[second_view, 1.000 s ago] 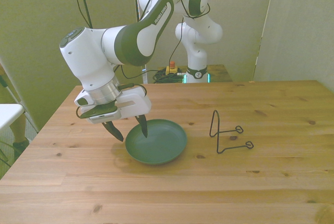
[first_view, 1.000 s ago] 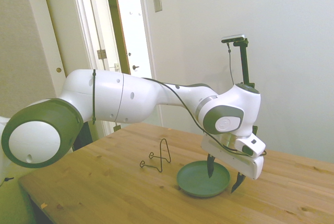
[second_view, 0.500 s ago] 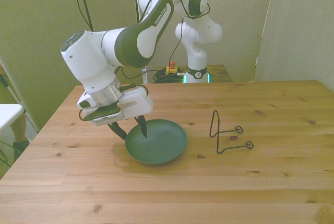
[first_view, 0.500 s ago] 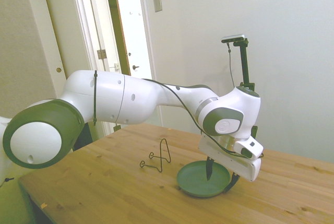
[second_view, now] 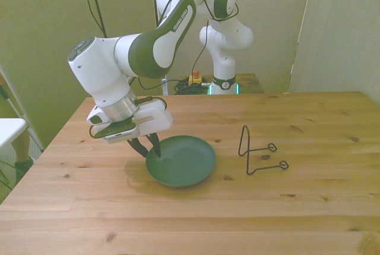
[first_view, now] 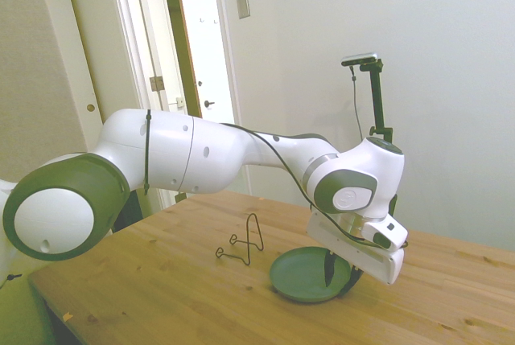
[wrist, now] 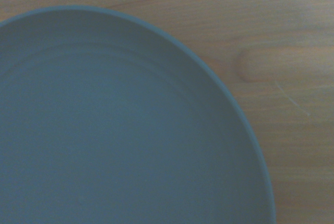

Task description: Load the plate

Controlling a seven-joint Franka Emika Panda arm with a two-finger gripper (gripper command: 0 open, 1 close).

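Plate: a round, shallow, matte grey-green plate (second_view: pixel 183 161) is seen on the wooden table (second_view: pixel 196 219), about mid-table, towards the front view's left; it looks flat on the table in the side view (first_view: pixel 306 276).
Gripper: the white two-finger gripper with dark fingers (second_view: pixel 149 147) is closed onto the plate's rim at the side on the front view's left; one finger (first_view: pixel 329 267) is seen inside the plate, the other outside the rim.
Wrist view: filled mostly by the plate's inner surface (wrist: pixel 115 130), blurred; bare table wood is seen beyond its rim.
Wire stand: a thin dark wire stand (second_view: pixel 256 153) is placed apart from the plate, towards the front view's right; upright loop, two feet on the table.
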